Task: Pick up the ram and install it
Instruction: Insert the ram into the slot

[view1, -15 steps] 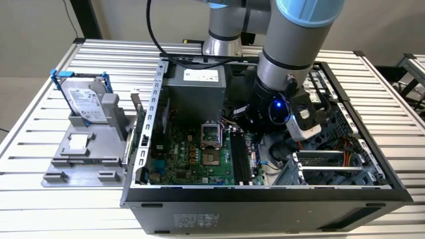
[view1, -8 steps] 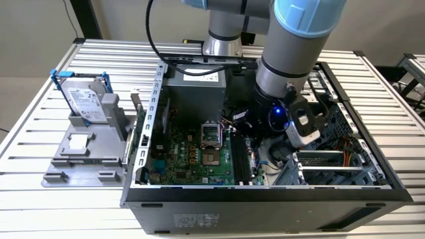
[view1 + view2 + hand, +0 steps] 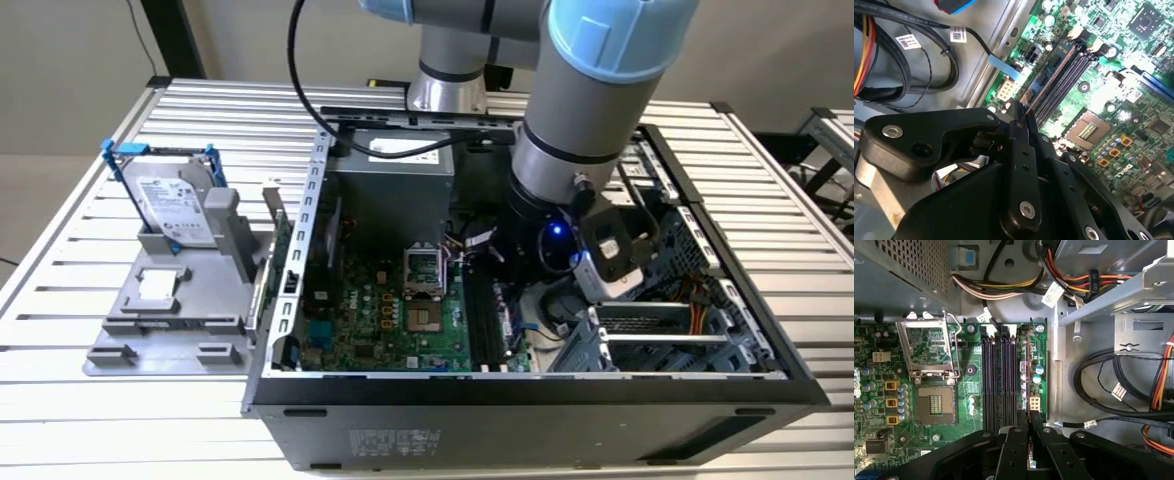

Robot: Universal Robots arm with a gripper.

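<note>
Jaws: the gripper (image 3: 1029, 432) is clamped narrowly on the ram (image 3: 1028, 385).
Ram: edge-on, over the memory slots (image 3: 999, 382) on the motherboard (image 3: 884, 405).
Case: open computer case (image 3: 534, 400) on the worktop (image 3: 80, 400).

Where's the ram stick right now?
The ram stands on edge in the claw, inside the open computer case, over the outermost of the black memory slots, beside the empty processor socket.

Ram (image 3: 1027, 375) beside memory slots (image 3: 999, 382)
</note>
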